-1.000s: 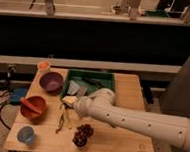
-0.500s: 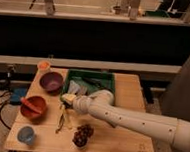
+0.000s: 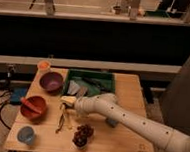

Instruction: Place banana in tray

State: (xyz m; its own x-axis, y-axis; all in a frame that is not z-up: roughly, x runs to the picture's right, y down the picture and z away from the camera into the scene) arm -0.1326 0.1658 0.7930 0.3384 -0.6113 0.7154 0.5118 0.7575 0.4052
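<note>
The pale-yellow banana (image 3: 66,114) lies on the wooden table, in front of the tray's left corner and right of the red-orange bowl. Its upper end is at the tip of my gripper (image 3: 69,102). My white arm reaches in from the lower right, and the gripper sits low over the banana's top end, just in front of the tray. The dark green tray (image 3: 108,75) stands at the back middle of the table with a few grey and pale items in it. I cannot see whether the gripper touches the banana.
A purple bowl (image 3: 52,82) is left of the tray. A red-orange bowl (image 3: 33,107) holds an orange-red stick. A thin fork (image 3: 60,125), dark grapes (image 3: 82,134), a blue cup (image 3: 26,134) and a small orange cup (image 3: 43,65) also stand on the table.
My gripper has moved down a little and is still at the banana's upper end. The banana and the other things have not moved.
</note>
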